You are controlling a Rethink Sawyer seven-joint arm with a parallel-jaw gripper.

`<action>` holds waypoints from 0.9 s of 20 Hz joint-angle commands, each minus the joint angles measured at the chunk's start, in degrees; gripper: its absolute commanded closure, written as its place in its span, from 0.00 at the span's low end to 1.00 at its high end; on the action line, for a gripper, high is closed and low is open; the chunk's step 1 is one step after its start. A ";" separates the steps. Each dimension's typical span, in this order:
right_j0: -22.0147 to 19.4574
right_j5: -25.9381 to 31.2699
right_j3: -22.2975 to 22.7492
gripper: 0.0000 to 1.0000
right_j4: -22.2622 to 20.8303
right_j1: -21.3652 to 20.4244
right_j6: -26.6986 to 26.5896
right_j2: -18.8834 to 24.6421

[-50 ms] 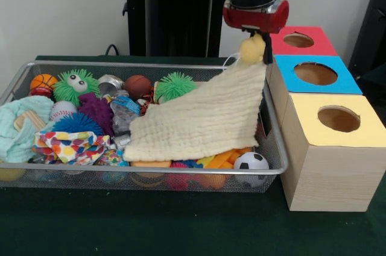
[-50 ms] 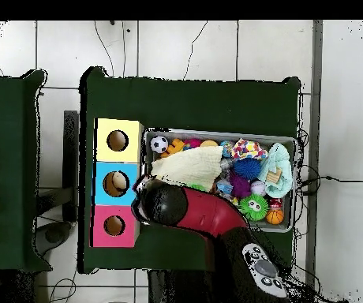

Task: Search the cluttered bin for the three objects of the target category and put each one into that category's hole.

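Clearly the fingers pinch one corner of the cream cloth, lifting it above the bin.

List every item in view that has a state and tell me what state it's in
Black end effector: shut on cream cloth.
Cream quilted cloth: lifted by one corner, the rest draped over the toys.
Wire mesh bin: full of toys.
Red-topped wooden box: hole looks empty.
Blue-topped wooden box: pale thing inside per overhead view.
Yellow-topped wooden box: hole looks empty.
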 commanded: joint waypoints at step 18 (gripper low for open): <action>1.07 -7.04 2.46 1.00 0.19 5.47 3.87 1.74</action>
